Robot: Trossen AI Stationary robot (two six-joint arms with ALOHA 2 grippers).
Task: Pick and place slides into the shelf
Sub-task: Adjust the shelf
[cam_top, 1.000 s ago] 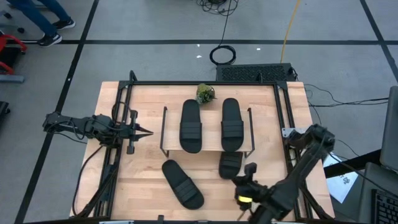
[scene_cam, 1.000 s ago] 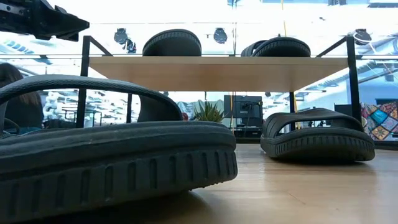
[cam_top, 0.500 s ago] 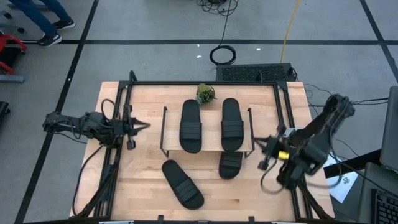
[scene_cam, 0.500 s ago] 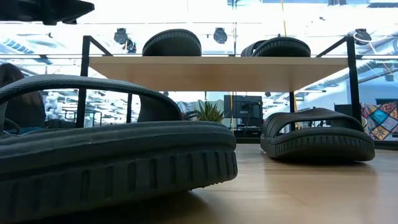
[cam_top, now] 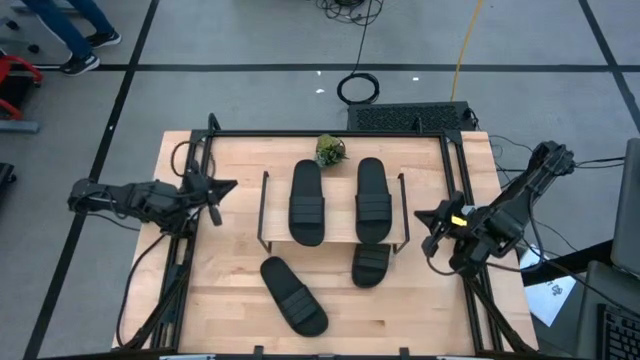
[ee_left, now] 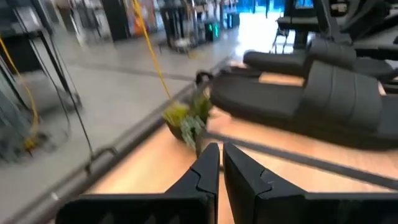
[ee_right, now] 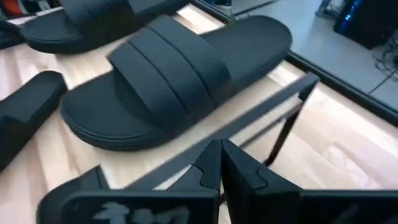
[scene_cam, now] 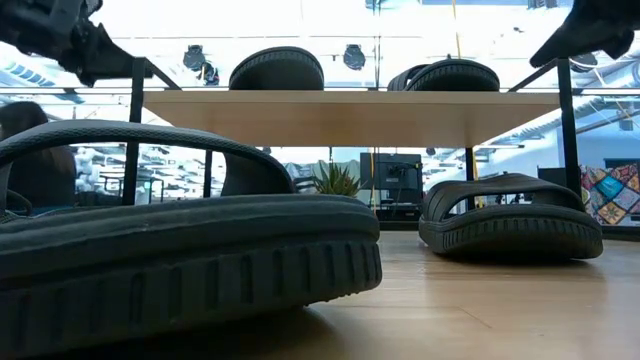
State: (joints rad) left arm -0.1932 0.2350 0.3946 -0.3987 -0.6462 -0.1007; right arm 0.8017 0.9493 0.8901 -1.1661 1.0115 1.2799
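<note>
Two slides are lying side by side on the top board of the shelf (cam_top: 264, 215): the left slide (cam_top: 306, 202) and the right slide (cam_top: 372, 199); a third slide (cam_top: 370, 264) is sitting half under the shelf's front edge, on its right side; the fourth slide (cam_top: 293, 294) is lying loose and angled on the worktop (cam_top: 230, 290), in front of the shelf.

The left gripper (cam_top: 222, 187) is hovering left of the shelf, jaws together and holding nothing; the right gripper (cam_top: 427, 222) is hovering just right of the shelf, jaws together and likewise holding nothing.

Judgement: the slides look light, rubbery and somewhat flexible, not fragile; the wide ribbed strap, visible in the right wrist view, offers the firmest purchase; a pinch on the sole edge is likelier to slip.
</note>
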